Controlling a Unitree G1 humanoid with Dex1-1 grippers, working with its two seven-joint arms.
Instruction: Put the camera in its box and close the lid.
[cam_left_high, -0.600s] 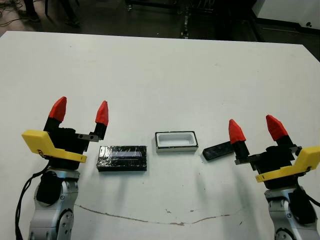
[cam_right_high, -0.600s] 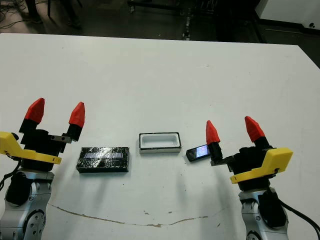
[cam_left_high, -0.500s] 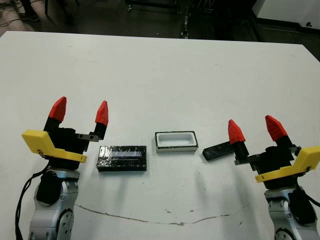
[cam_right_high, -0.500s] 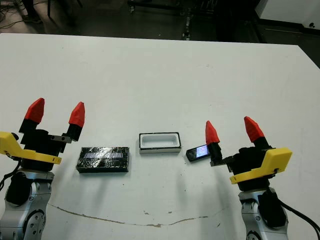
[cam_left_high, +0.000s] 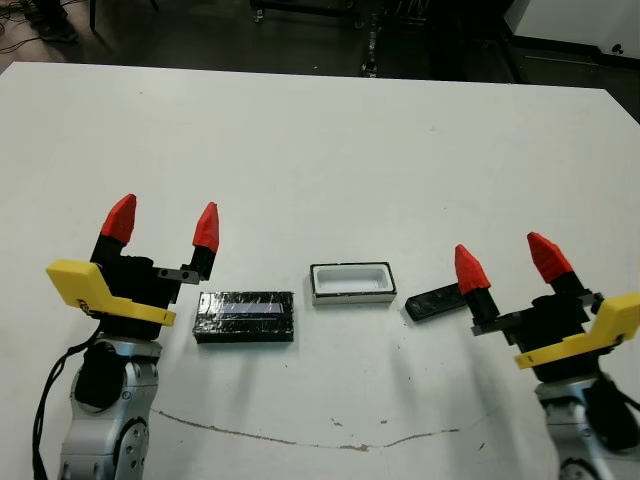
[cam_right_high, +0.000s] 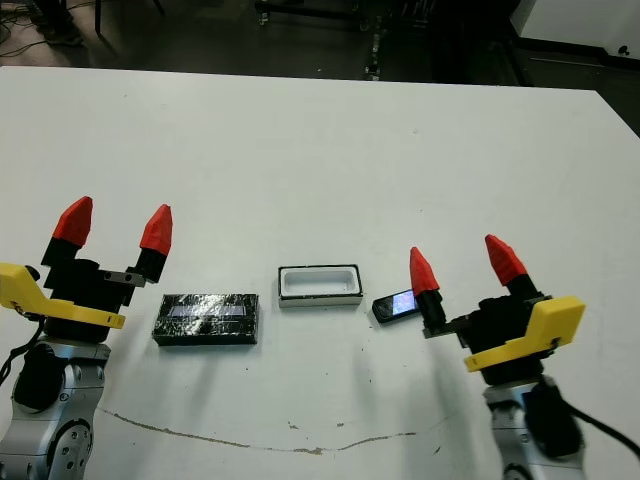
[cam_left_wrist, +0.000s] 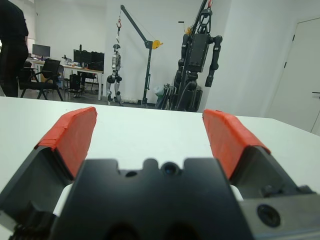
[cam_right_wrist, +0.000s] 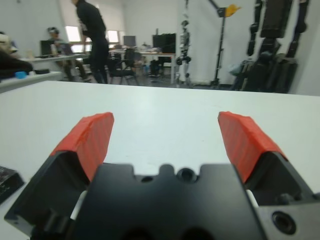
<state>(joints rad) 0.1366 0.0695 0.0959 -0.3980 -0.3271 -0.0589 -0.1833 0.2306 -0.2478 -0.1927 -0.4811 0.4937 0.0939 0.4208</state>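
**Three pieces in a row, both my grippers spread and empty**

On the white worktop (cam_left_high: 320, 150), the box (cam_left_high: 350, 283) sits at the centre of the row, open side up, its white inside bare. To its left lies the lid (cam_left_high: 245, 315), flat, stripe facing up, a clear gap between the two. To the box's right rests the camera (cam_left_high: 435, 301), a thin dark bar lying at a slant on the worktop, close to the box's right end but not touching it.

My left gripper (cam_left_high: 162, 224) stands just left of the lid, its two red-tipped fingers pointing up and away from me, spread wide with nothing between them. My right gripper (cam_left_high: 505, 262) stands just right of the camera, fingers likewise parted and holding nothing; its inner finger is near the camera's right end, and I cannot tell whether it touches.

From my left wrist, the red pads (cam_left_wrist: 72, 134) frame only bare worktop, with a person (cam_left_wrist: 12, 47) and parked robots in the room beyond. From my right wrist, a corner of the camera (cam_right_wrist: 7, 179) shows beside one finger.
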